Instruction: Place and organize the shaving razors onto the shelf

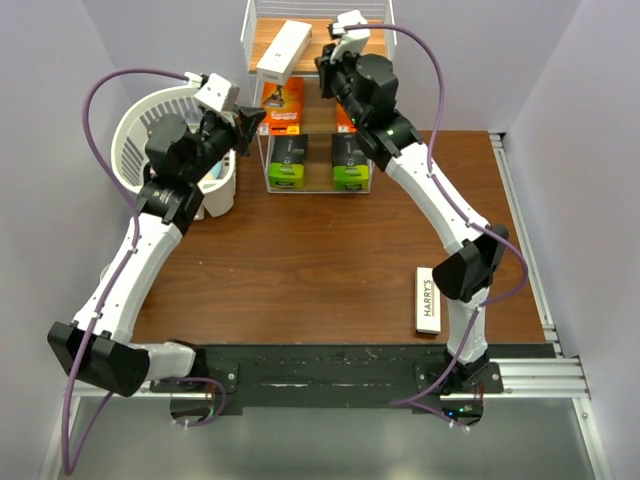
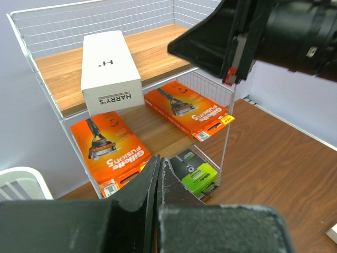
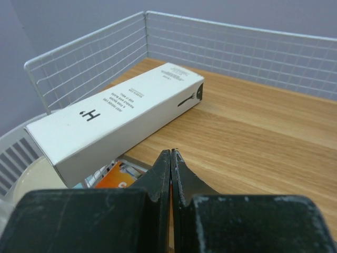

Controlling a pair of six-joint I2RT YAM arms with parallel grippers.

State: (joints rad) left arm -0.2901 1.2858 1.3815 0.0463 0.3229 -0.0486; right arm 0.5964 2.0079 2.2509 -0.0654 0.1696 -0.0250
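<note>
The shelf (image 1: pixel 247 40) stands at the far middle of the table. A slim white box (image 1: pixel 283 50) lies slanted on its top board, one end overhanging the front. Two orange packs (image 1: pixel 285 108) (image 1: pixel 345 120) lie on the middle board and two black-and-green packs (image 1: pixel 287 160) (image 1: pixel 350 160) on the bottom one. The HARRY'S box (image 1: pixel 428 300) lies on the table at the near right. My right gripper (image 1: pixel 324 64) is shut and empty over the top board (image 3: pixel 253 126), just right of the white box (image 3: pixel 116 113). My left gripper (image 1: pixel 256 118) is shut and empty at the shelf's left front, facing the orange packs (image 2: pixel 110 145).
A white slatted basket (image 1: pixel 150 130) stands left of the shelf, under my left arm. The shelf's wire rails (image 3: pixel 84 63) fence the top board at the back and sides. The right arm (image 2: pixel 263 31) hangs over the shelf's right half.
</note>
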